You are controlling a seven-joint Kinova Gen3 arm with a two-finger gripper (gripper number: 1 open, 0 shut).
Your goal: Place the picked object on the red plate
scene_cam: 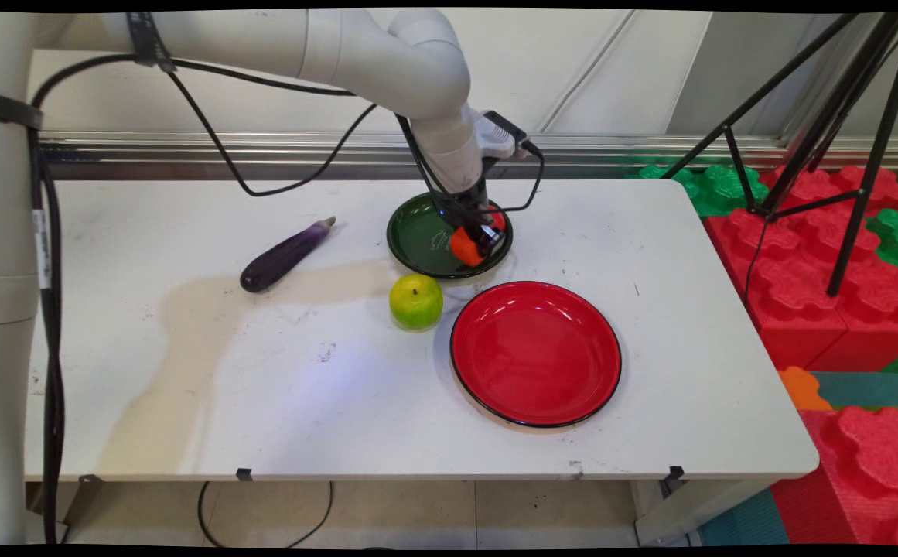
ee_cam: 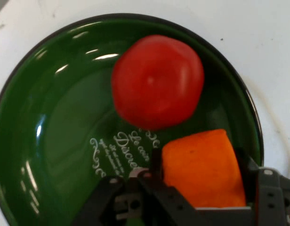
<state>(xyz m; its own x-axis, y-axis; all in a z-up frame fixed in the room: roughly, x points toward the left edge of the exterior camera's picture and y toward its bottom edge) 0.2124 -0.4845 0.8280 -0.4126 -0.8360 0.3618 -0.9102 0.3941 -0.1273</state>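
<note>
White table [scene_cam: 186, 402] seen from above its near side, with the arm's pale brown shadow [scene_cam: 178, 325] across its left half. Dark green plate [scene_cam: 414, 240] at the far centre, bearing white lettering; on it a red tomato [ee_cam: 157, 82] and, just beside the tomato at the plate's near-right rim, an orange block [scene_cam: 464, 246]; whether the block rests on the plate cannot be told. Green apple [scene_cam: 416, 302] just in front of the green plate. Red plate [scene_cam: 535, 353] with a black rim, near the apple's right. Purple eggplant [scene_cam: 286, 254] to the left, well apart from the plates. Beyond the table's right edge, red foam blocks [scene_cam: 804, 294], green foam blocks [scene_cam: 715, 186] and a black tripod [scene_cam: 866, 155].
</note>
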